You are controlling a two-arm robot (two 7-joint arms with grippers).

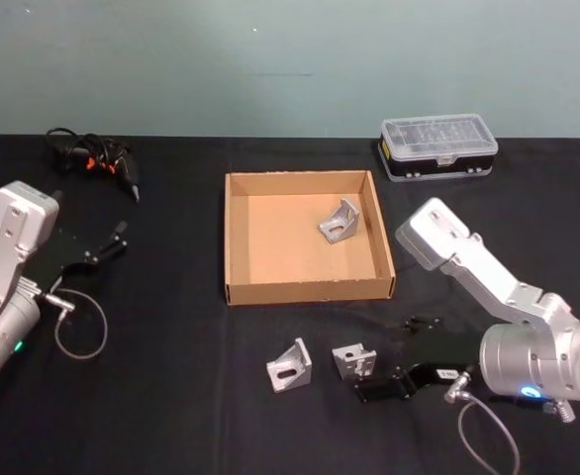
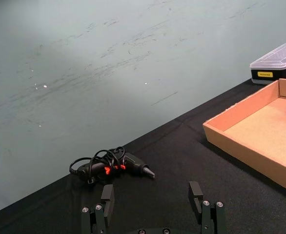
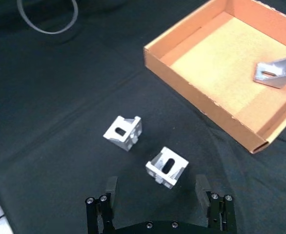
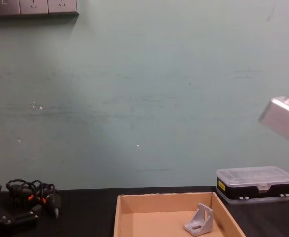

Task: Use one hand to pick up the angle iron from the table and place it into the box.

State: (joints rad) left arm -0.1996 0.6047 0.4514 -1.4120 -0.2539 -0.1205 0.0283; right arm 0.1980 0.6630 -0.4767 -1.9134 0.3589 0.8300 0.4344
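The right hand (image 3: 156, 184) is hovering low over the near right part of the bench (image 1: 171, 416), its fingers (image 3: 111, 186) standing spread wide. One angle iron (image 3: 167, 166) is lying on the bench just ahead of them, partly in the gap. Neither finger is touching it. The frame edge is cutting off the base of the hand in its wrist view.

A second angle iron (image 3: 123, 132) is sitting just left of the first, apart from it. Beyond both, the box (image 1: 305, 290) is standing at mid-bench, with a third angle iron (image 1: 339, 223) lying inside near its far right corner. In the chest view the lower edge is cutting off the box's near wall.

At the far right a black case with a clear lid (image 1: 438, 148) is resting on the bench. It is carrying a yellow label (image 2: 264, 74) whose writing is too small to read.

The left hand (image 2: 152, 191) is hanging over the left side of the bench, fingers spread and empty. It is facing a black tool (image 2: 114, 167) with orange marks, tangled in its own cable at the far left.
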